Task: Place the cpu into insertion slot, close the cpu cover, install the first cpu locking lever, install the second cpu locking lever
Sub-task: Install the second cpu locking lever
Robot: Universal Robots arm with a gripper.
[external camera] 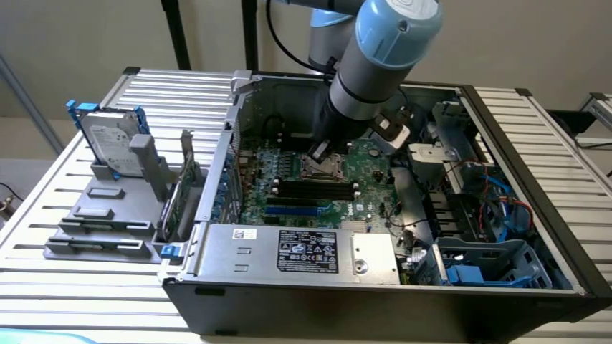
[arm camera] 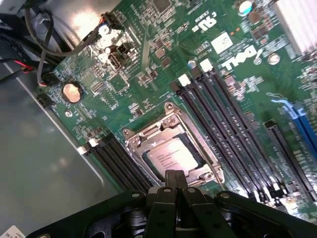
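The cpu (arm camera: 169, 156), a pale silver square chip, lies flat in the insertion slot (external camera: 326, 170) on the green motherboard (arm camera: 148, 64). The silvery cpu cover (arm camera: 148, 135) rests down over it, framing the chip through its central opening. My gripper (arm camera: 175, 179) hangs just above the socket's near edge with its two dark fingers pressed together and nothing between them. In the exterior view the arm's grey and blue wrist (external camera: 368, 64) reaches down into the open computer case, with the gripper (external camera: 320, 153) right over the socket. I cannot make out the locking levers.
Long black memory slots (arm camera: 225, 131) run on both sides of the socket, with blue slots (arm camera: 302, 124) beyond. Cables (arm camera: 34, 47) and a coin battery (arm camera: 72, 91) sit near the case wall. A power supply (external camera: 287, 251), a blue drive cage (external camera: 488, 269) and a hard drive (external camera: 110, 140) surround the board.
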